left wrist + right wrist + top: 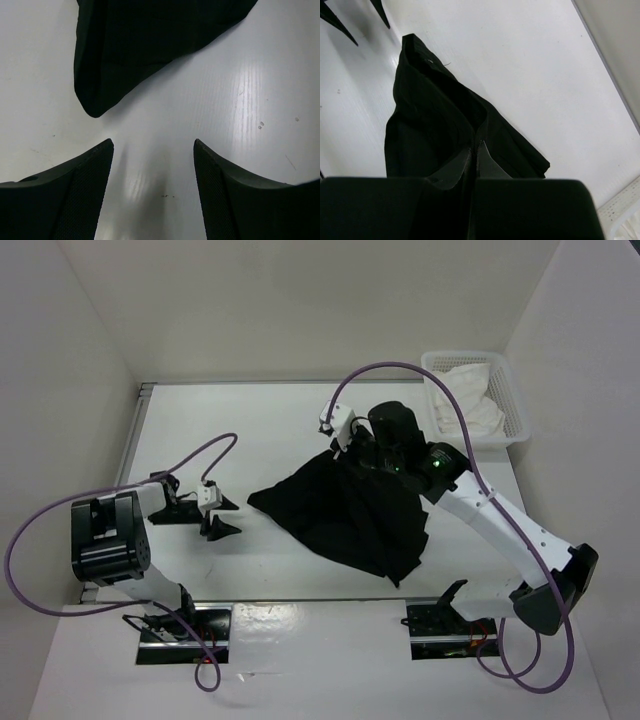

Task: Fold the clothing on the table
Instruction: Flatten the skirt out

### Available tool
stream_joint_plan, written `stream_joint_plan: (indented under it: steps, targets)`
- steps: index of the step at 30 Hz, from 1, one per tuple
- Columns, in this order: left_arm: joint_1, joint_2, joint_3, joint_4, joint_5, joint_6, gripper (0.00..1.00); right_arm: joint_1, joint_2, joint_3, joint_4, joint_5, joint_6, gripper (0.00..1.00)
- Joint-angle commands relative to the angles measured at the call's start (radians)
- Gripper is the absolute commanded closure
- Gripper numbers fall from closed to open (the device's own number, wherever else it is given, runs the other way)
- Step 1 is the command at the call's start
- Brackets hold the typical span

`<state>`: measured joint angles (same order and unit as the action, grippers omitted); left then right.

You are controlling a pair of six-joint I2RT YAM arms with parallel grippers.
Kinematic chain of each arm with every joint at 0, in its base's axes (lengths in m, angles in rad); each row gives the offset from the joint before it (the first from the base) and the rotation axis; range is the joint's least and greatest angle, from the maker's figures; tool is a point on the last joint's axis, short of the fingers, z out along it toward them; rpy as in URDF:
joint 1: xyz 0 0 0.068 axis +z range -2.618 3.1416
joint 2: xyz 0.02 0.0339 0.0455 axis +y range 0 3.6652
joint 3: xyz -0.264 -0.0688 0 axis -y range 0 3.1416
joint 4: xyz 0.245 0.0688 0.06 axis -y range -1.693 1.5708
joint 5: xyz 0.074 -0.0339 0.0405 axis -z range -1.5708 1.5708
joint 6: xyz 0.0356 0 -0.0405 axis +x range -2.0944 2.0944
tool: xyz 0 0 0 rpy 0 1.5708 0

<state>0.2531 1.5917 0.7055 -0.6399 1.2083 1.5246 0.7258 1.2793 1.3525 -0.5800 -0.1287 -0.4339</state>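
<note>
The right gripper (475, 150) is clamped shut on the black garment (350, 515) at its upper edge. The left gripper (226, 515) stands spread and empty over bare table (250, 420), near the garment's left corner.

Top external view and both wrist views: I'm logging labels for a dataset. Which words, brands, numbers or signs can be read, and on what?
None: no readable text in any view.
black garment: no tag or print showing.
basket: plain white, no label.
table: only scuffs, no markings.
</note>
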Motion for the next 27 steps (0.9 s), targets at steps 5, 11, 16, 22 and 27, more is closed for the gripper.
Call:
stream_joint_plan:
  steps: [5,11,16,22,27]
  targets:
    - [0.046,-0.001,0.067,-0.069,0.192,0.126,0.28,-0.025,-0.032,0.079,-0.035,-0.124,0.015,1.00]
    - [0.067,-0.012,0.109,-0.113,0.220,0.126,0.28,-0.025,-0.023,0.129,-0.069,-0.222,0.015,1.00]
    - [0.054,-0.012,0.123,-0.122,0.197,0.126,0.28,-0.025,-0.002,0.183,-0.087,-0.291,0.026,1.00]
    - [-0.017,-0.022,0.169,-0.122,0.149,0.080,0.24,-0.025,0.031,0.229,-0.109,-0.368,0.026,1.00]
    - [-0.075,-0.032,0.196,-0.074,0.100,-0.009,0.26,-0.025,0.051,0.229,-0.109,-0.379,0.026,1.00]
